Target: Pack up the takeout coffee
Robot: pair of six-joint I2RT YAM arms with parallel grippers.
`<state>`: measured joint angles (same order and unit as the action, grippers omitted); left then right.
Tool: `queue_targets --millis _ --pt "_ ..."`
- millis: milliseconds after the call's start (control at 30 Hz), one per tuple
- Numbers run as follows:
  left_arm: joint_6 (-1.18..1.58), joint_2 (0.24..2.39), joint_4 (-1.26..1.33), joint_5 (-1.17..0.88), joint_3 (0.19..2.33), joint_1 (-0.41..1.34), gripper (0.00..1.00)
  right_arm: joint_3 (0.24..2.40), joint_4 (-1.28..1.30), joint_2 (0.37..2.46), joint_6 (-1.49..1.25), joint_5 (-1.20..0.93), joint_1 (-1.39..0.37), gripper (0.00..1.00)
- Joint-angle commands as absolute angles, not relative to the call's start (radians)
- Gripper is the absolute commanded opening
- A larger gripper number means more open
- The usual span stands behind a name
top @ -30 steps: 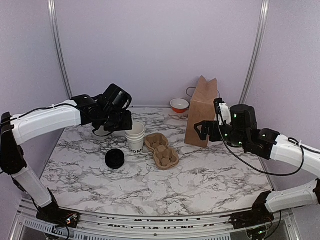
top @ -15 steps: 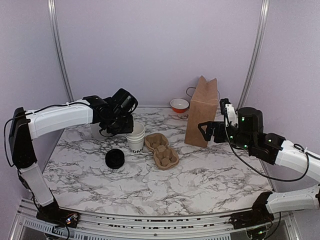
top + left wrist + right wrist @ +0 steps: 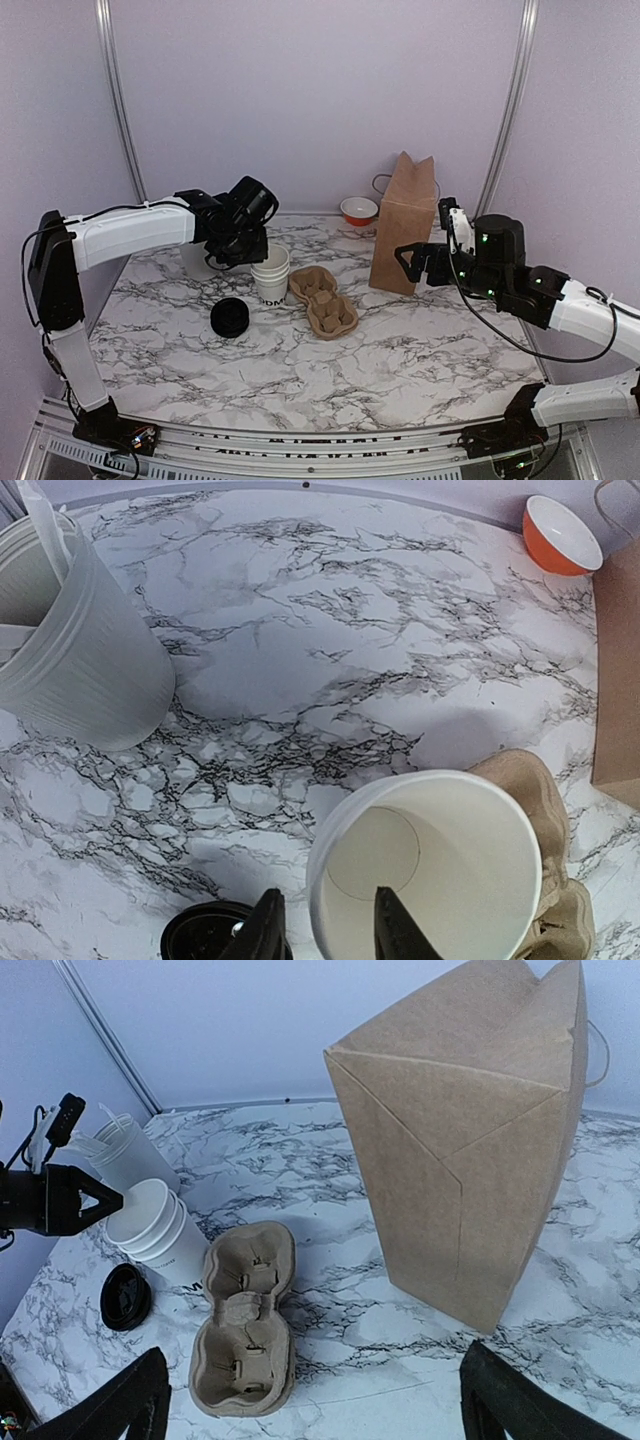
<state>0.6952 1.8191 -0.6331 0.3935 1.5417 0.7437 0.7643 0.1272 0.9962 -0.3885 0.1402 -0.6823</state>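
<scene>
Left fingers [image 3: 268, 930], slightly apart, straddle the top rim of the stacked, lettered paper cups [image 3: 271, 280] beside the cup carrier [image 3: 322, 300], a black lid [image 3: 230, 318] on the marble surface [image 3: 400, 350] nearby; right fingers [image 3: 120, 1400] spread wide.

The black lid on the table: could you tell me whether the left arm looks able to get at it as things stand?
Probably yes. The black lid lies uncovered beside the stacked white cups, whose top rim the left gripper straddles, jaws apart; nothing stands between.
</scene>
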Motion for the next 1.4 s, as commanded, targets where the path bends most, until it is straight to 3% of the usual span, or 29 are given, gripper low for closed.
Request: queue_targets --millis 0,300,733,1367 --pt "0.704 1.846 -0.632 0.407 1.57 0.736 0.31 0.779 0.1 1.001 -0.405 0.134 -0.673 0.97" --pt "0.712 1.853 -0.619 0.402 1.565 0.736 0.22 0.77 0.098 0.994 -0.407 0.137 -0.673 0.97" --pt "0.692 1.846 -0.62 0.398 1.58 0.736 0.0 0.782 0.092 1.006 -0.397 0.131 -0.673 0.96" --pt "0.698 1.765 -0.632 0.299 1.591 0.714 0.0 0.809 0.083 1.049 -0.412 0.091 -0.673 0.96"
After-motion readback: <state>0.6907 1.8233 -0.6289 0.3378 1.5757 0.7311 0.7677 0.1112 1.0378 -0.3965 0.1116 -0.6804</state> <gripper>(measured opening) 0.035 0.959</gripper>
